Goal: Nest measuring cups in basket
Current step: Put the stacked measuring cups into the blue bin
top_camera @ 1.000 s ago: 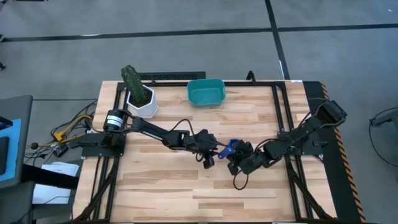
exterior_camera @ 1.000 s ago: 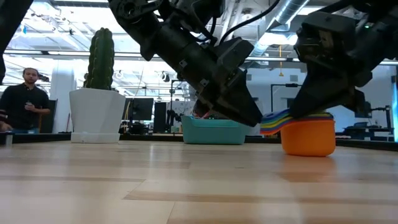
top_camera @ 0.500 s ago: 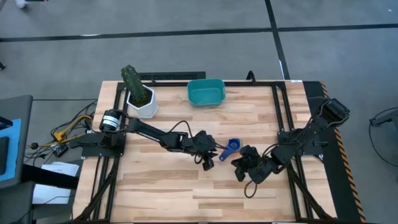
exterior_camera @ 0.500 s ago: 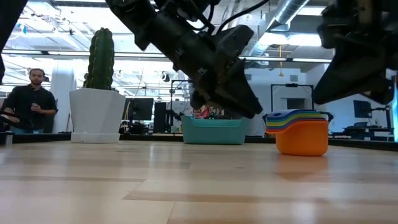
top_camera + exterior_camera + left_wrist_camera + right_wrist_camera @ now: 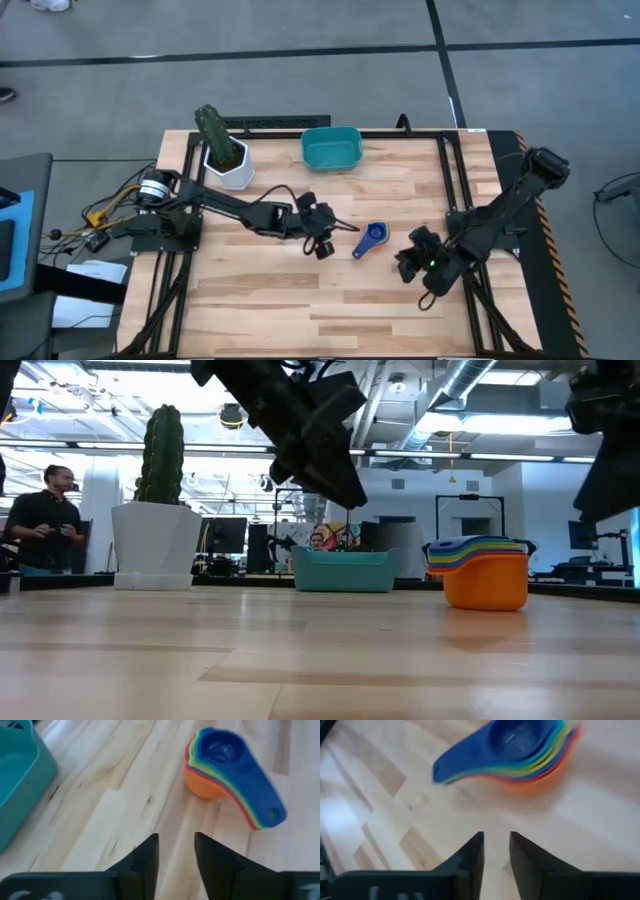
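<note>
The cups [image 5: 371, 238] sit nested in one stack, blue on top and orange at the bottom, alone on the bare surface [image 5: 250, 300] between the two arms, with nothing touching them. Their handles fan toward the front-left, so the long axis runs diagonally. The basket [image 5: 331, 147] stands well apart at the far edge, beside the cactus pot [image 5: 226, 165]. The left hand [image 5: 321, 243] hangs just left of the stack and looks slightly the nearer; the right hand [image 5: 412, 262] is off to the stack's right and a little nearer the front. In each wrist view the fingers stand a narrow gap apart with nothing between them, though how wide that gap truly is cannot be judged well from there. A second earlier both hands crowded the stack, the right one over it; half a second ago the right had drawn off; now both have backed away and risen, and the stack has not shifted since.
</note>
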